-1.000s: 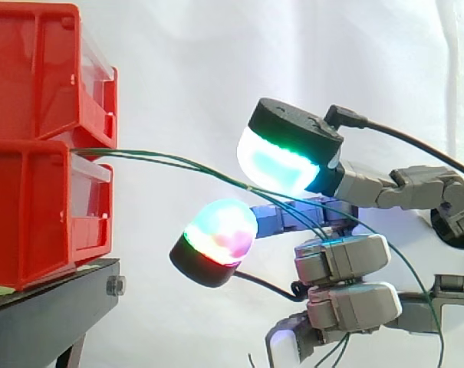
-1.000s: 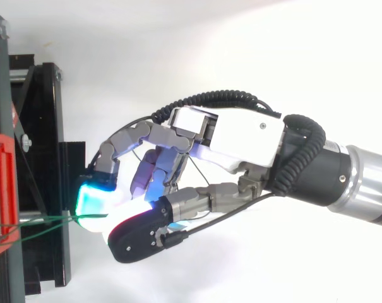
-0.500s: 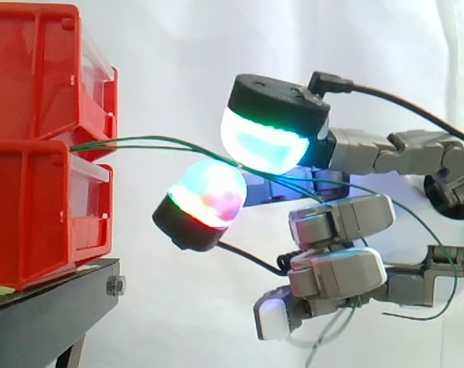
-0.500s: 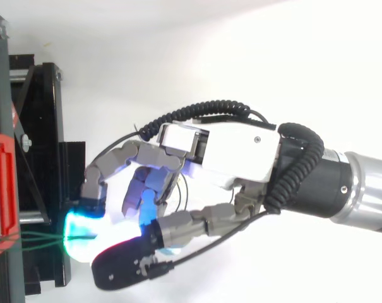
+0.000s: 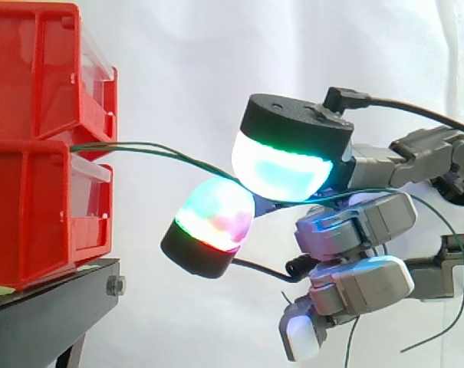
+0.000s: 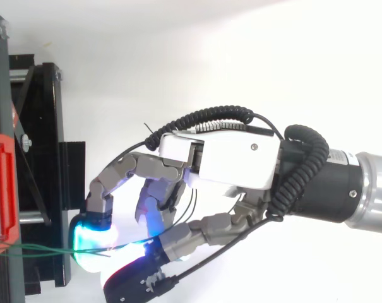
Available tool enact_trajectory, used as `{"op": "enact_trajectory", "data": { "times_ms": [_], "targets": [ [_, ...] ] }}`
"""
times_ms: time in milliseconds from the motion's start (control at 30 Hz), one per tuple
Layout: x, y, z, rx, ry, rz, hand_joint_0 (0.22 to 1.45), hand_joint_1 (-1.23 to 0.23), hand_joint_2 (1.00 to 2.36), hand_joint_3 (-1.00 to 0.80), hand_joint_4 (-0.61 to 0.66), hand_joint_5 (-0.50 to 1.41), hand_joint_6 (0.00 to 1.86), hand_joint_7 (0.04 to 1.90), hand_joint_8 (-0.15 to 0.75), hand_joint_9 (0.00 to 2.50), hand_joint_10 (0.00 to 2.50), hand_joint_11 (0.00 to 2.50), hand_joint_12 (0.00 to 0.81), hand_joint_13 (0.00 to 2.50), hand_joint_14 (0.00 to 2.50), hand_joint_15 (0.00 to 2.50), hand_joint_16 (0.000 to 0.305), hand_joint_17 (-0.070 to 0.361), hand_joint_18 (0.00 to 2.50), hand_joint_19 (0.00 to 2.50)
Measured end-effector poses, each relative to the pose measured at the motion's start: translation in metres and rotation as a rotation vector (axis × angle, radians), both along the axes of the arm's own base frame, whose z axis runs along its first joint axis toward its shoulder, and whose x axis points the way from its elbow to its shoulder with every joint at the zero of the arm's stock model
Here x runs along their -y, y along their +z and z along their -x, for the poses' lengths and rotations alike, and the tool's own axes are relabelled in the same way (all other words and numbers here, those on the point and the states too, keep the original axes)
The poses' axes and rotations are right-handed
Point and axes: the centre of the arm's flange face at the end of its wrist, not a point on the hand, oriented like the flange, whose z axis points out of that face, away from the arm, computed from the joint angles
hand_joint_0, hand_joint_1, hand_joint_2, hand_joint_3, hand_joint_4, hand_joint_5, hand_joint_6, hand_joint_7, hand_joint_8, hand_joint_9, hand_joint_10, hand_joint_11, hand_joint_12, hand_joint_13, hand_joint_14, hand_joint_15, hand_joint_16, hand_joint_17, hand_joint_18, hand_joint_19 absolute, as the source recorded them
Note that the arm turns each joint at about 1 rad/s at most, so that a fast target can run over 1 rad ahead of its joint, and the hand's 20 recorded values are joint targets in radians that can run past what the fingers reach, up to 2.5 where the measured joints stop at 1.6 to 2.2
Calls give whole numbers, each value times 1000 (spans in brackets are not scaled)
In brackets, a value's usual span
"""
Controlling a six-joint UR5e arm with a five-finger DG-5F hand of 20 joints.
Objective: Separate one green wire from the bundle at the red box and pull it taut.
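The hand (image 5: 354,230) stood right of centre in the side view, and in the top view its palm (image 6: 228,158) lay mid-frame with the fingers reaching toward the left edge. It was narrowly closed. Two glowing pads (image 5: 281,165) met near the middle of the side view, one cyan-green above and one many-coloured (image 5: 212,218) just below and to its left. The green wire (image 5: 174,155) passed between them, so it seemed to be pinched there, while the remaining fingers curled in at the lower right. From that pinch the wire ran leftward, rising in a shallow arch. It reached the red box (image 5: 32,207) at the left edge, going in just above it and under the second red bin (image 5: 32,69) stacked on top. Close to the box the line looked doubled, so I could not tell whether one strand or two led into the grip. In the top view the same wire (image 6: 33,247) crossed the black stand (image 6: 42,158) low in the frame, lying almost level from the box to the cyan pad. Behind the hand a loose tail dropped along the right edge of the side view. The wire's long axis ran left to right with the box to the hand's left, and its bow suggested slack. Tightening it would likely call for a pull rightward, away from the box.
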Motion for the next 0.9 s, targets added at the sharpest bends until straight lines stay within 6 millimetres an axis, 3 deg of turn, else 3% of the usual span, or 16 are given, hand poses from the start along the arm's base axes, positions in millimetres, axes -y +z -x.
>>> {"op": "enact_trajectory", "data": {
  "times_ms": [133, 233, 533, 667, 900],
  "targets": [
    [0, 0, 0, -4, 1, 1, 541, -582, 1000, -500, 105, -163, 895, 876, 262, 1363, 606, 1546, 324, 1426, 16, 1282, 54, 121, 787, 739],
    [1, 0, 0, -3, -1, -1, 567, -556, 1000, -500, 44, -161, 886, 906, 242, 1399, 525, 1584, 304, 1432, 17, 1285, 53, 119, 780, 744],
    [2, 8, -3, 12, -4, -13, 633, -710, 1016, -317, 43, -183, 905, 901, 216, 1359, 600, 1563, 295, 1424, 17, 1294, 52, 117, 774, 752],
    [2, 12, -3, 17, -5, -13, 564, -646, 1000, -499, 73, -185, 907, 859, 233, 1347, 628, 1543, 308, 1416, 17, 1290, 54, 121, 773, 745],
    [7, 14, -1, 9, -9, -13, 492, -498, 1000, -500, 81, -180, 893, 846, 265, 1364, 634, 1480, 344, 1431, 15, 1250, 59, 133, 816, 732]
  ]
}}
